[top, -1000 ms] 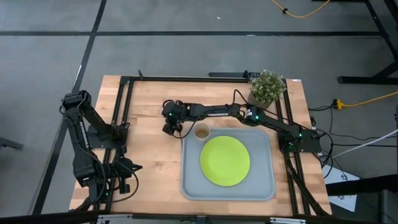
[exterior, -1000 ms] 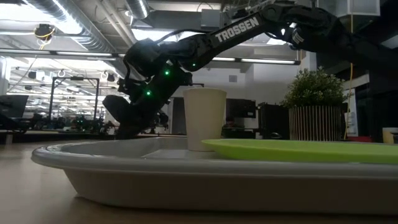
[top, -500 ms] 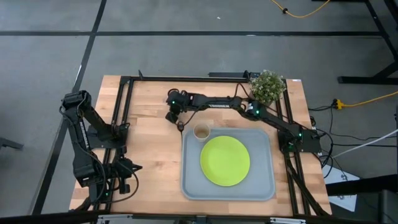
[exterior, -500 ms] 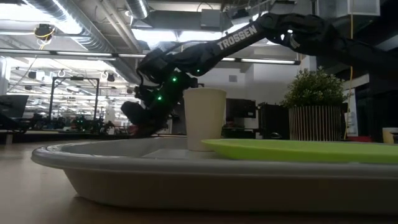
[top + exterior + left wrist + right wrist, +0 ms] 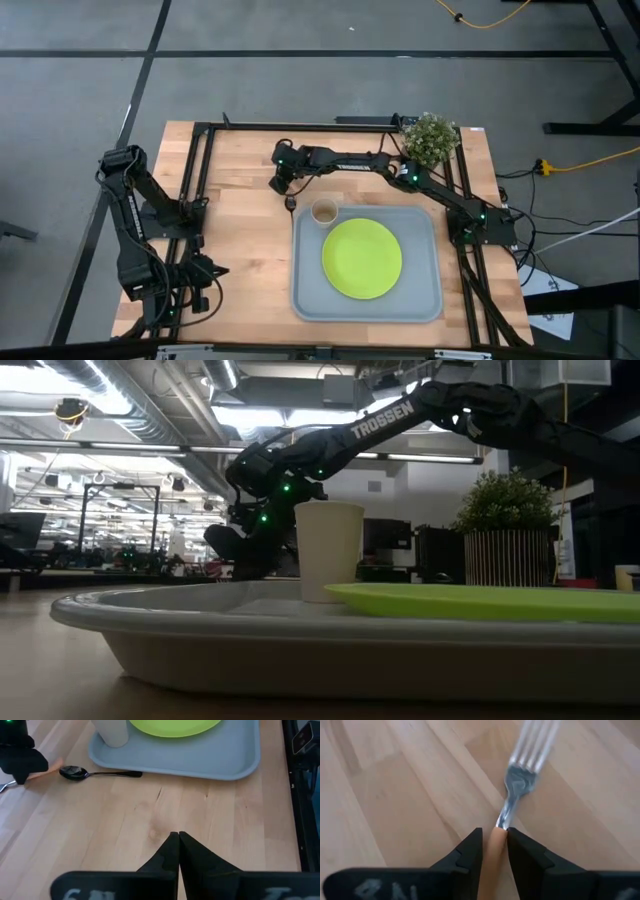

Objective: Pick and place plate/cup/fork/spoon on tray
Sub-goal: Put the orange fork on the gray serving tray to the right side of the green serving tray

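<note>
Bare wood is lying open around the right gripper (image 5: 492,837), which is open around the orange handle of the silver-tined fork (image 5: 520,777) on the table (image 5: 240,200), just beyond the tray (image 5: 300,290)'s far-left corner.

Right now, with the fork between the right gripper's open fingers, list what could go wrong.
The right gripper has yet to close on the fork's thin orange handle, and it may twist or slip. The cup stands at the tray's far-left corner, and a low pass could topple it. The spoon lies beside the rim.
</note>
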`<state>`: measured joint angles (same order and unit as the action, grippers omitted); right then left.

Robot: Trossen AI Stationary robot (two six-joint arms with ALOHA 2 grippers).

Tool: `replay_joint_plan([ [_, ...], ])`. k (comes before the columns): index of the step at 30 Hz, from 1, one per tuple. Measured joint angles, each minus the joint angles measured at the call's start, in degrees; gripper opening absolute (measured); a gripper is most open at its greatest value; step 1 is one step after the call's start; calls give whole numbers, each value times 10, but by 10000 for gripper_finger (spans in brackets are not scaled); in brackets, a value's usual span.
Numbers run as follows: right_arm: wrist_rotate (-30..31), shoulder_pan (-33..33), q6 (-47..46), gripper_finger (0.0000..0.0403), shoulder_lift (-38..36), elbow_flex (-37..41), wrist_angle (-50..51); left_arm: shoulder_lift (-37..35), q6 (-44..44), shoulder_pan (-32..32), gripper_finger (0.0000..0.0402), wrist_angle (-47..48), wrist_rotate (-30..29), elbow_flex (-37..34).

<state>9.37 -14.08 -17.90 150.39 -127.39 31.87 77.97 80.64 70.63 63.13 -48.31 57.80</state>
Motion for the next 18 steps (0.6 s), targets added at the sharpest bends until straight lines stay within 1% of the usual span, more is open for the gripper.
replay_joint_plan([
  [8, 20, 8, -11, 94, 1, 0, 28, 0, 0, 0, 0, -1, 0, 0],
  [12, 6, 8, -14, 92, 1, 0, 33, 0, 0, 0, 0, -5, 0, 0],
  [14, -5, 7, -19, 79, 0, 0, 37, 0, 0, 0, 0, -7, 0, 0],
  [17, -8, 8, -16, 44, 0, 1, 38, 0, 0, 0, 0, -8, 0, 0],
  [18, -8, 9, -12, 44, 0, 0, 39, 0, 0, 0, 0, -8, 0, 0],
])
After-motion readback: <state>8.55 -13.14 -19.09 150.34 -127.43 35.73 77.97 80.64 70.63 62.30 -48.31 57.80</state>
